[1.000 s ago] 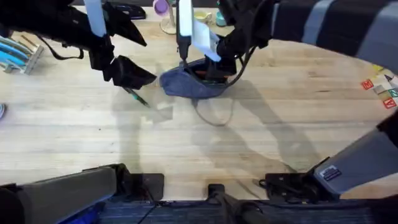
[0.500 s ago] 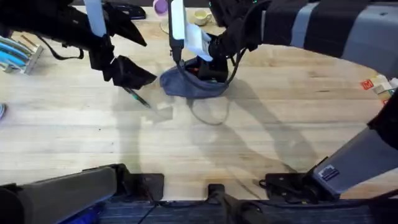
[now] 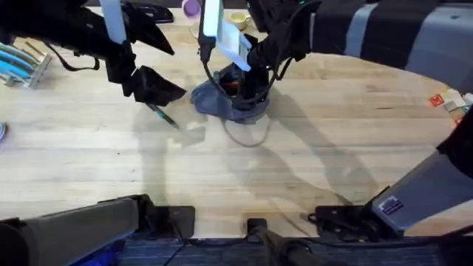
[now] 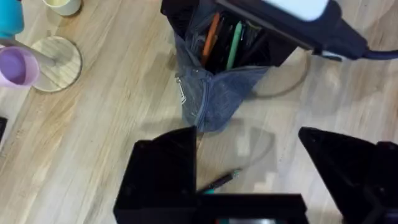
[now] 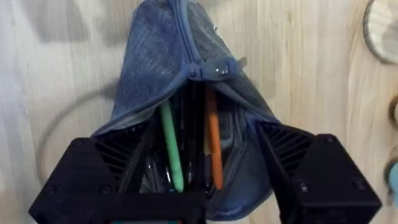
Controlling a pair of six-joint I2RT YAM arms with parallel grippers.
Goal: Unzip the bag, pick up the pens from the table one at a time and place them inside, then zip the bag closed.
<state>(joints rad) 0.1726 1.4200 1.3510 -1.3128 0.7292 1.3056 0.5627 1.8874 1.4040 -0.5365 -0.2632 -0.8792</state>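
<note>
Right gripper [image 5: 205, 168] spread wide over bag [image 3: 230, 102], upper centre | bag bunched narrower since a second ago | pens [image 5: 213, 140] inside | I zip last | left gripper [image 4: 249, 171] open, one pen [image 3: 161, 116] below.

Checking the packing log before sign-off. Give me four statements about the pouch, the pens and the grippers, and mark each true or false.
1. The bag is zipped fully closed. False: its mouth gapes open.
2. An orange pen and a green pen lie inside the bag. True.
3. One dark pen lies on the table, beside the left gripper. True.
4. The right gripper is parked far from the bag. False: its open fingers reach into the bag's mouth.
</note>
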